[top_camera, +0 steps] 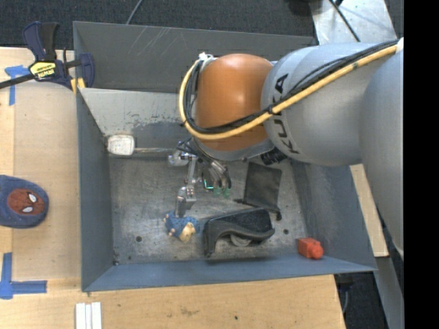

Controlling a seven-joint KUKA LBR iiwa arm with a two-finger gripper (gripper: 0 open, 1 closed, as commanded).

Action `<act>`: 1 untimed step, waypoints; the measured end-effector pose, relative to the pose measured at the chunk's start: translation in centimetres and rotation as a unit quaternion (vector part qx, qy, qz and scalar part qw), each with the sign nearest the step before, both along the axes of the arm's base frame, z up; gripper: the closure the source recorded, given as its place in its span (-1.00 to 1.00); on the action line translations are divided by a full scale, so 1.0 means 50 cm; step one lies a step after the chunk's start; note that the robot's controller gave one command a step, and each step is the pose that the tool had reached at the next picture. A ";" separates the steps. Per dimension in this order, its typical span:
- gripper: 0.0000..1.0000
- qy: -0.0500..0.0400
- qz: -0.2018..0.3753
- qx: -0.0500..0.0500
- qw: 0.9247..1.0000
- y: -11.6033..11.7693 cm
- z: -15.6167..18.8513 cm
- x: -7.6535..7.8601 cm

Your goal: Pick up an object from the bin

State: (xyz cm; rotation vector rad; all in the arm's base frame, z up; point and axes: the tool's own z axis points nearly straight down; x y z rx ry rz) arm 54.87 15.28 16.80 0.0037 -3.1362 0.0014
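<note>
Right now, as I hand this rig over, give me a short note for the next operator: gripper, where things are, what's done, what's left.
Gripper: low over the middle of the grey metal bin, just above the small blue and yellow toy figure. Grip state unreadable from this view.
Things: all lie on the bin floor. The black shoe-like piece is right of the toy, the flat black square pad is beside the gripper, the small red block is at the view's lower right, and the white block-headed tool is at upper left.
Done: the arm is down in the bin.
Left: grasp one thing and lift it out.
</note>
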 end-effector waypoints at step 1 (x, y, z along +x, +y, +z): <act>-1.00 0.001 0.037 0.000 0.999 -0.060 -0.084 -0.135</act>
